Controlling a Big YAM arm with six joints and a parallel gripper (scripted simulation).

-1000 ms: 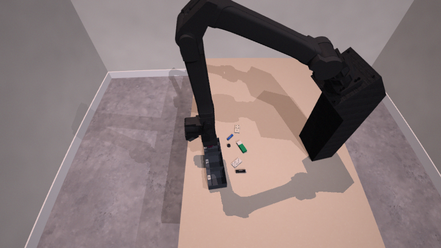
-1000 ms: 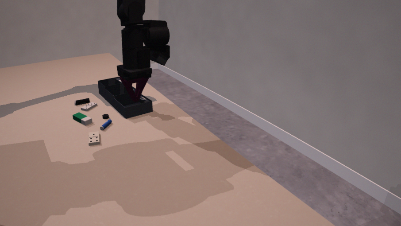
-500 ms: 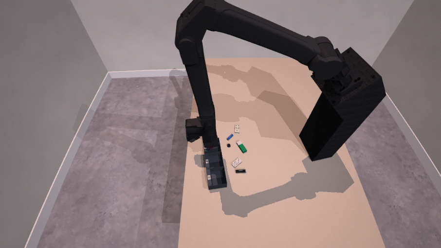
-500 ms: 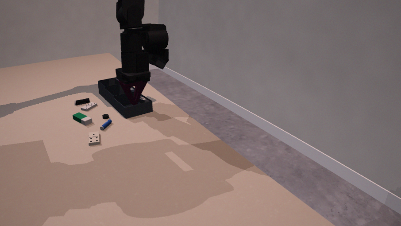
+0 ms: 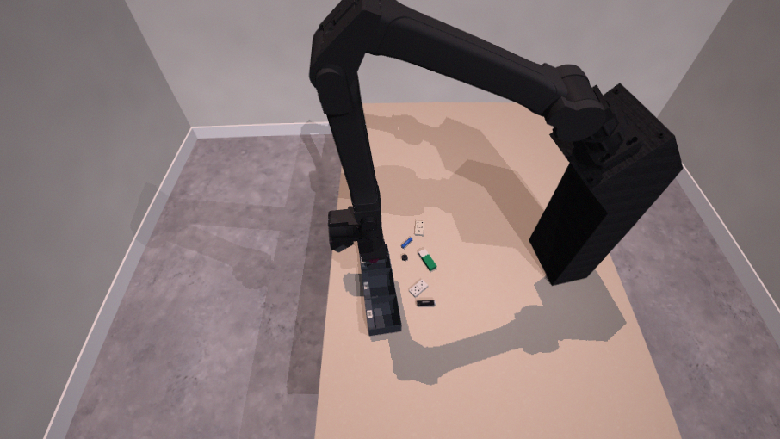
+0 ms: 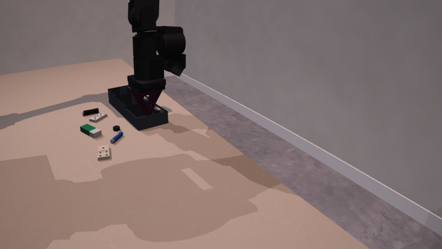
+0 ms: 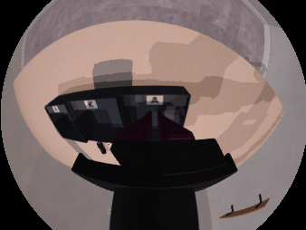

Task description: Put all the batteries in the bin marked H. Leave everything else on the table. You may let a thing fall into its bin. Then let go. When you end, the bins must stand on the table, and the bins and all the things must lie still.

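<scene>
Pale tan counter [image 5: 491, 381] [image 6: 185, 216] [image 7: 158, 54] bearing a blue cylindrical battery [image 5: 406, 242] [image 6: 116, 137], my dark-red pincer [image 6: 149, 113] [image 7: 154, 114], nearly closed and holding nothing visible, inside the dark bin compartment marked A [image 7: 177, 106].

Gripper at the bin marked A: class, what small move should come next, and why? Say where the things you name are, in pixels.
Probably a short, straight lift. The gripper [image 5: 373, 260] [image 6: 149, 114] [image 7: 154, 114] is shut with nothing visible between its fingertips, down at the bin marked A [image 5: 390, 265] [image 6: 154, 121] [image 7: 186, 106], while the blue battery [image 5: 406, 242] [image 6: 116, 137] lies outside on the table. Lifting should help avoid nudging the bin.
</scene>
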